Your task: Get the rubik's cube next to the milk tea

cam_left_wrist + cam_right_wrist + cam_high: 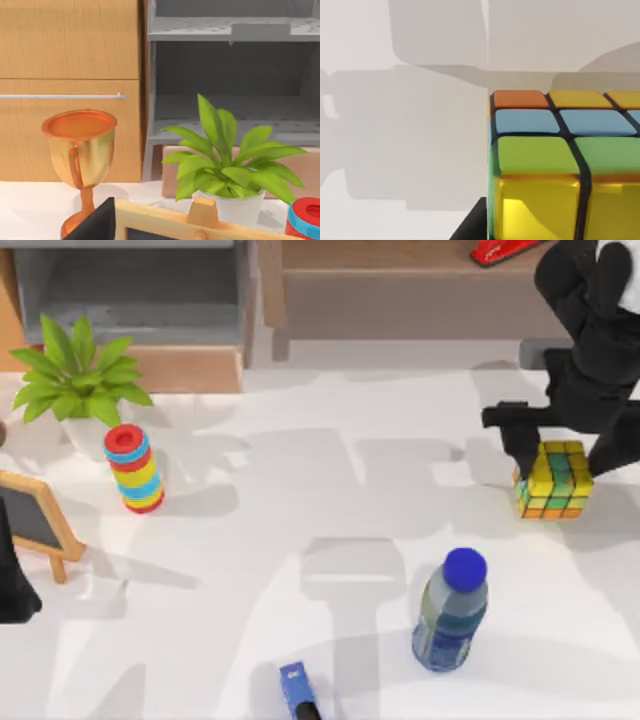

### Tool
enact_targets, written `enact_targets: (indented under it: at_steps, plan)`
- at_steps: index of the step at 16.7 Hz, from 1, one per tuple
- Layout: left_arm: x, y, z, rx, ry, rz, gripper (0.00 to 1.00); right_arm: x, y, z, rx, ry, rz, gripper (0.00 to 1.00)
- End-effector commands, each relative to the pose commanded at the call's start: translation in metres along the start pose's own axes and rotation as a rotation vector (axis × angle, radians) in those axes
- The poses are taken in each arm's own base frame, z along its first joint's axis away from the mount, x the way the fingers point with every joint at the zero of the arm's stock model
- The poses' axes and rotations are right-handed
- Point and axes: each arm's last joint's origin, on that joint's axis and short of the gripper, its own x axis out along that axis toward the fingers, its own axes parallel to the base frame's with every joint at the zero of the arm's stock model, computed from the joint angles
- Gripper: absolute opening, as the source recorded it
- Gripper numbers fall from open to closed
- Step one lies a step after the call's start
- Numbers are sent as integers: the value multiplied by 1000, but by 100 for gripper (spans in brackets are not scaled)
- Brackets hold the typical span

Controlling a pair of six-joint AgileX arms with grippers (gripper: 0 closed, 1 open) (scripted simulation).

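Observation:
The rubik's cube (556,483), with yellow, green and orange squares, sits at the right side of the table. My right gripper (565,452) is down over it, one dark finger flush against each side, shut on the cube. The right wrist view shows the rubik's cube (560,165) very close, with one fingertip (472,222) against its edge. The milk tea (451,612), a greyish bottle with a blue cap, stands upright nearer the front, left of the cube and well apart from it. My left arm (12,585) is parked at the table's left edge.
A striped ring stack (133,468) and a potted plant (78,380) stand at the back left, a small blackboard (35,520) at the left edge. A blue item (296,688) lies at the front edge. A copper trophy (80,150) stands near the plant (225,160).

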Motion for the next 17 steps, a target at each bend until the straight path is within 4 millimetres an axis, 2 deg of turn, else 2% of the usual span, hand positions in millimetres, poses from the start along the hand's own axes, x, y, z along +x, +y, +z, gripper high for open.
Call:
enact_targets:
  at_steps: [11, 17]
  plan:
    - [0, 0, 0, 0, 0, 0, 100, 0, 0, 0, 0, 0, 0, 98]
    - [0, 0, 0, 0, 0, 0, 100, 0, 0, 0, 0, 0, 0, 100]
